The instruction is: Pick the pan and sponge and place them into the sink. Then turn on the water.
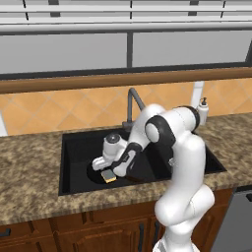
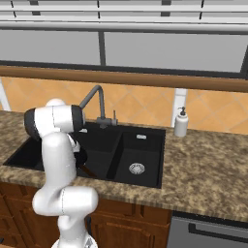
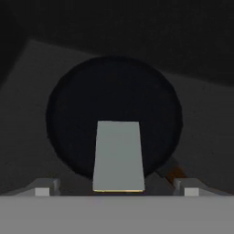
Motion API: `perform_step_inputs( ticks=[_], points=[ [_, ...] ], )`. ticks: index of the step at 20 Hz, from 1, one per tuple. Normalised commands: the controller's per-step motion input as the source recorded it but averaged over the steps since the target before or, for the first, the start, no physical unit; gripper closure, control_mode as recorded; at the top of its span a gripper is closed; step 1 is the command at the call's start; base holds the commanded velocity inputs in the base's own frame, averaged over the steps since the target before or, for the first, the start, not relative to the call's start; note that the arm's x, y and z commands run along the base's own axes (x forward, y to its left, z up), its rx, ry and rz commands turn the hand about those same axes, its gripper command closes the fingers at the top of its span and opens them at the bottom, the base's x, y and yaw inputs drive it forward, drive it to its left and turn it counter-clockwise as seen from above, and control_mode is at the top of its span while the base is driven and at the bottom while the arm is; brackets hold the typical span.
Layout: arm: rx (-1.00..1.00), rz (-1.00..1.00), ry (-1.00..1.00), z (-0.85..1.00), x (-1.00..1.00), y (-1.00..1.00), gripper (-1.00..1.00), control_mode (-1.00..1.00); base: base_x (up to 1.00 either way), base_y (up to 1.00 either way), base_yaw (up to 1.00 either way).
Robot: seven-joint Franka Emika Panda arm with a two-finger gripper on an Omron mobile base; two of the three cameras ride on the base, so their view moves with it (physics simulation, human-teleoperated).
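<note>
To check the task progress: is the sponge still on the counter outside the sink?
No, the sponge lies inside the large basin of the sink, on the pan.

Base views are evenly, flatly lit and slightly soft; hand view is dim, murky.

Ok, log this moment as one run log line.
gripper: open, over sponge | sponge: in pan | pan: in sink | faucet: untouched
</note>
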Motion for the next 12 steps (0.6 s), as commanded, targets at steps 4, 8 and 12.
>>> perform_step_inputs(
  ticks=[4, 8, 12],
  points=[
    [0.00, 0.00, 0.00, 0.53, -0.20, -0.16, -1.00, -1.00, 0.00, 0.00, 0.00],
    [0.00, 0.00, 0.00, 0.60, -0.23, -0.08, -1.00, -1.00, 0.00, 0.00, 0.00],
    [0.00, 0.00, 0.00, 0.44, -0.32, -0.15, -1.00, -1.00, 0.00, 0.00, 0.00]
  ],
)
